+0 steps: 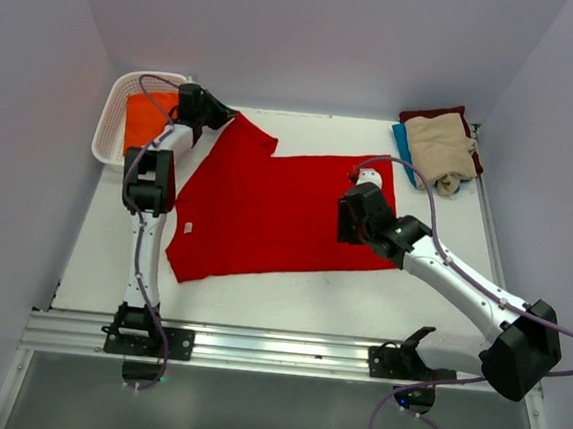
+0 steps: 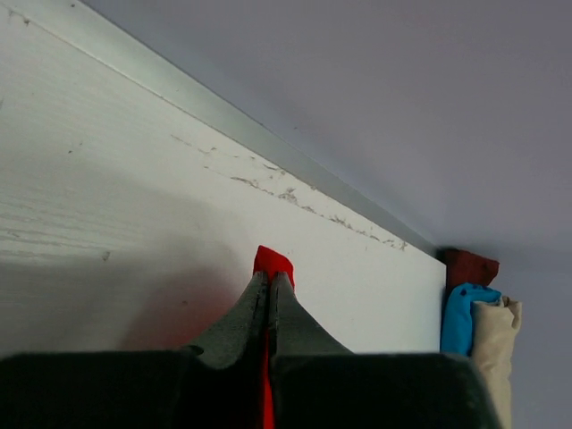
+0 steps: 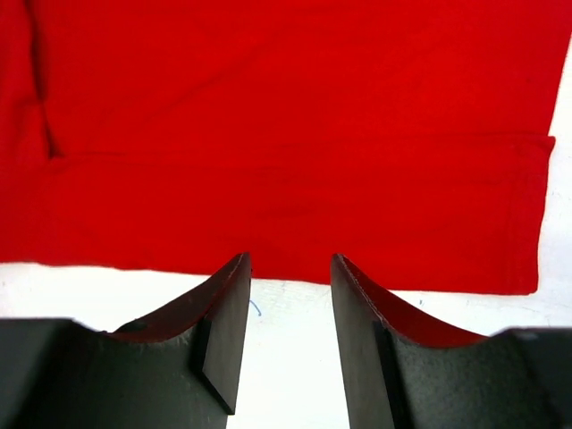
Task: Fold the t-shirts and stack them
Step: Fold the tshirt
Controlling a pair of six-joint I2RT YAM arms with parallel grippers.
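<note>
A large red t-shirt (image 1: 267, 208) lies spread across the middle of the table, a small white tag (image 1: 188, 228) near its front left corner. My left gripper (image 1: 230, 117) is at the shirt's far left sleeve. In the left wrist view this gripper (image 2: 270, 279) is shut on a fold of the red t-shirt (image 2: 273, 261), which pokes out past its tips. My right gripper (image 1: 350, 225) hangs over the shirt's right part. In the right wrist view it (image 3: 290, 264) is open and holds nothing, with the red t-shirt's (image 3: 295, 134) edge just beyond its fingertips.
A white slotted basket (image 1: 107, 124) at the back left holds an orange shirt (image 1: 144, 122). At the back right corner sits a pile of a beige shirt (image 1: 441, 148), a maroon one (image 1: 436, 115) and a blue one (image 1: 403, 141). Walls close in on both sides and the back.
</note>
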